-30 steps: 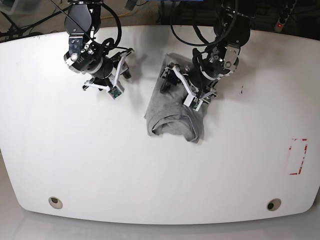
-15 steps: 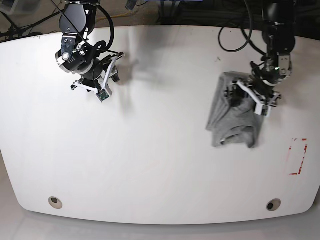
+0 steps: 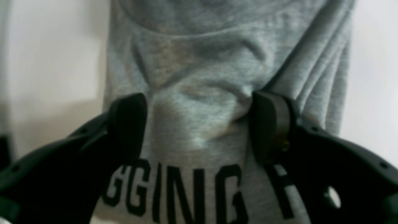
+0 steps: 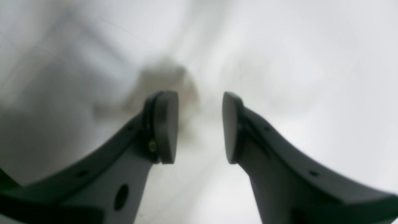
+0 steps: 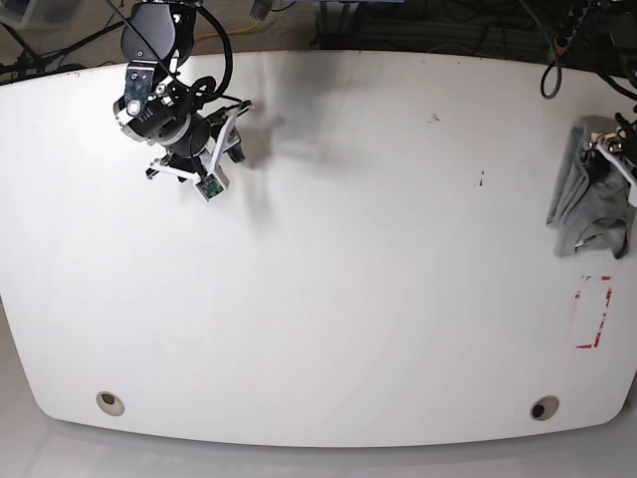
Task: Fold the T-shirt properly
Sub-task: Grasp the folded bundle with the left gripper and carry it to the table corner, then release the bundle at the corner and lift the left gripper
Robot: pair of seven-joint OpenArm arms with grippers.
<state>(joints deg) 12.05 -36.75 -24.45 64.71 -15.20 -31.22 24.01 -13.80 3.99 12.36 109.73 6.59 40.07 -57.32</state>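
The heather-grey T-shirt (image 5: 579, 204) lies in a folded bundle at the table's far right edge. In the left wrist view its bunched cloth (image 3: 199, 77) fills the frame, with black block lettering (image 3: 174, 189) at the bottom. My left gripper (image 3: 199, 124) has its jaws wide apart against this cloth; in the base view it (image 5: 609, 154) sits at the shirt's upper right, partly cut off by the frame. My right gripper (image 4: 200, 124) is open and empty over bare white table, at the back left in the base view (image 5: 231, 149).
The white table (image 5: 328, 299) has a red rectangular outline (image 5: 594, 312) just below the shirt near the right edge. Two round holes (image 5: 110, 402) (image 5: 543, 407) sit near the front edge. Cables hang behind the table's back edge.
My left gripper has dragged the T-shirt from the table's middle to its far right edge. My right gripper has stayed at the back left, shifting only slightly.
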